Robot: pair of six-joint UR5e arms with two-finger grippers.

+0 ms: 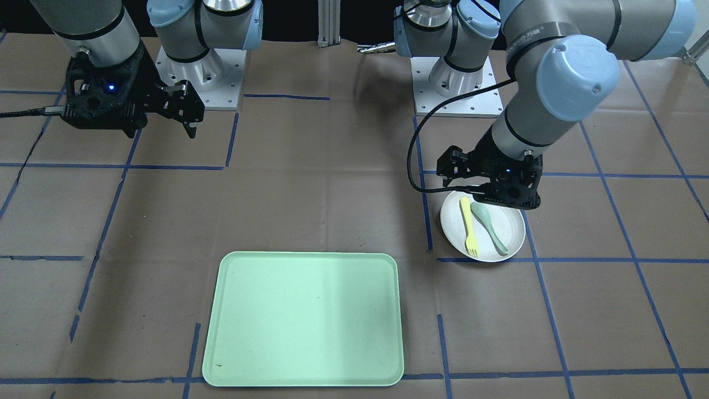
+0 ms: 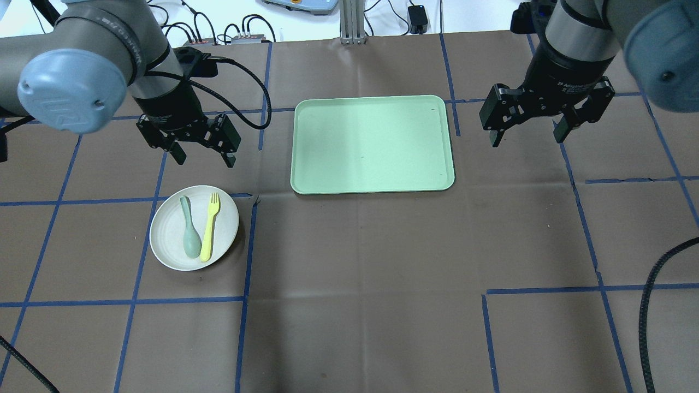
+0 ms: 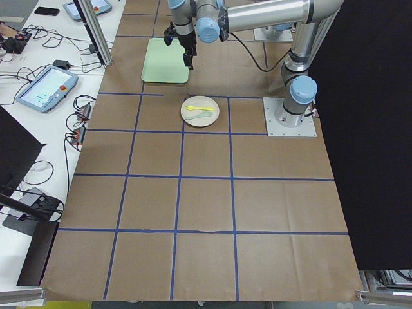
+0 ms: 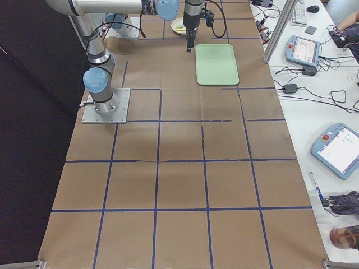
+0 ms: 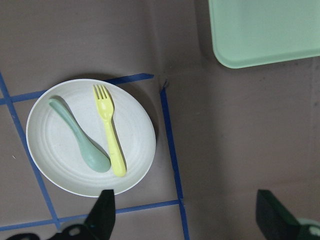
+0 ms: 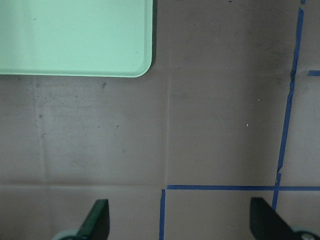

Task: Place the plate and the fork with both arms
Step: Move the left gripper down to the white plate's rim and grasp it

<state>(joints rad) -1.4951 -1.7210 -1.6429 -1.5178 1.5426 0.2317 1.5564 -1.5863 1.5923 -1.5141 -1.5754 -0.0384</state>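
Your left gripper (image 2: 205,158) hangs near the plate (image 2: 164,240), lower left of the overhead view, jaws wide and empty. The right gripper (image 2: 527,139), upper right, also gapes, holding nothing. The fork (image 2: 209,229) lies on the plate, handle against the spoon (image 2: 190,234). Close carelessly and you could nip both, or press the rim and tip the plate.

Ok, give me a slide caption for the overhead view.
Open left gripper hovers near plate holding fork and spoon; right gripper beside tray.
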